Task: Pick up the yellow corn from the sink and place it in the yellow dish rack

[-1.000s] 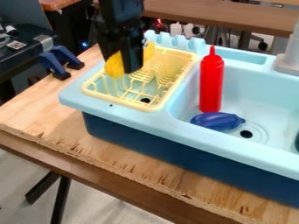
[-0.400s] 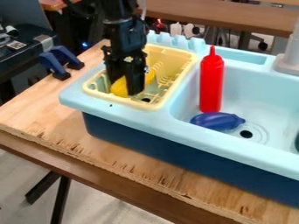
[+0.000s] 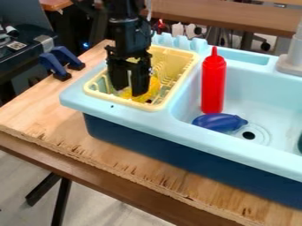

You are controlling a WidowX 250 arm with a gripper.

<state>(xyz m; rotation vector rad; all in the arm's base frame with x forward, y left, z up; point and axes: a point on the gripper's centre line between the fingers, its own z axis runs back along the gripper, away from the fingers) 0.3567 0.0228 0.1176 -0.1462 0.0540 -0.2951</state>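
Just inside rack rim (image 3: 119,100), pincer (image 3: 130,92).

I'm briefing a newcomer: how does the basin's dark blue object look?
In the light blue toy sink, find the basin beside the yellow dish rack. Near the drain lies a dark blue, rounded object with a knobbed end. Unlike the upright red squeeze bottle, it lies flat.

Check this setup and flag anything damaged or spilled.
The wooden board has a rough, splintered front edge with dark nicks along it. Nothing looks spilled; the red bottle stands upright in the sink.
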